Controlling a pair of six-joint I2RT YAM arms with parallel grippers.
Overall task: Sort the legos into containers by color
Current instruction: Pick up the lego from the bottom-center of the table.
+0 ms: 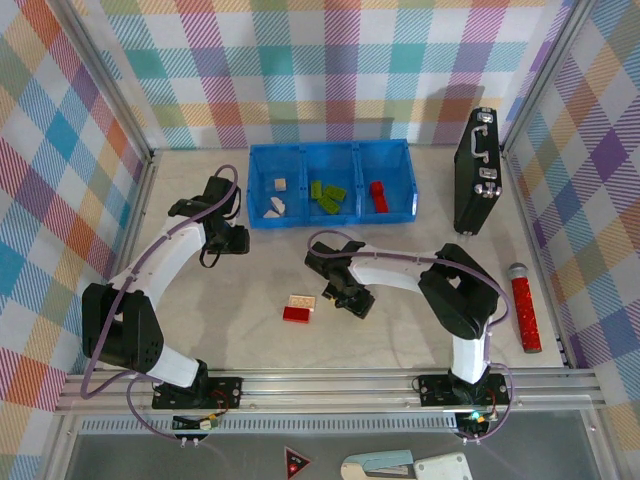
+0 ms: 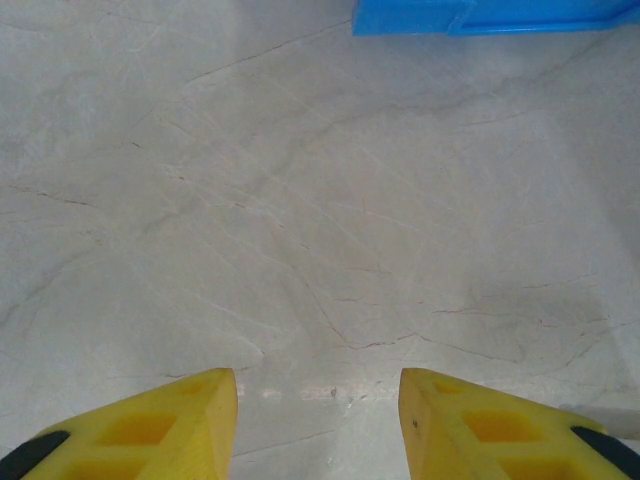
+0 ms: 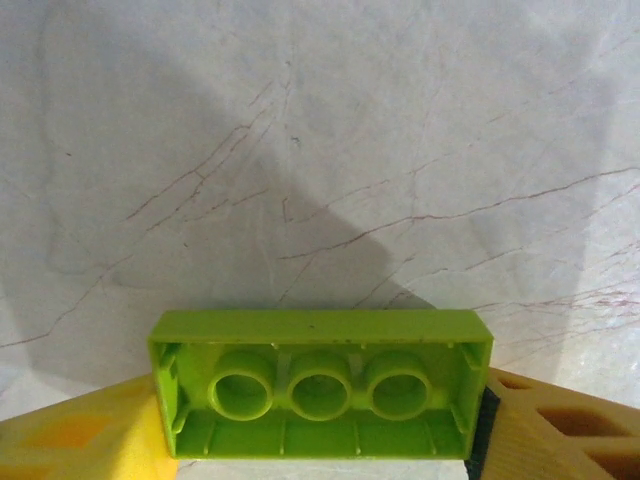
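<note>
Pinching a lime green brick point(image 3: 320, 345) by its ends is the right pincer point(image 3: 320, 412); the left pincer point(image 2: 315, 390) hangs part-open, empty.

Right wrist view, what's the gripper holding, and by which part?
The right gripper holds a lime green plastic lego brick by its two short ends, hollow underside facing the camera.

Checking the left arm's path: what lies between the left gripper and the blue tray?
Bare tabletop between the left gripper and the blue tray, in the left wrist view.
</note>
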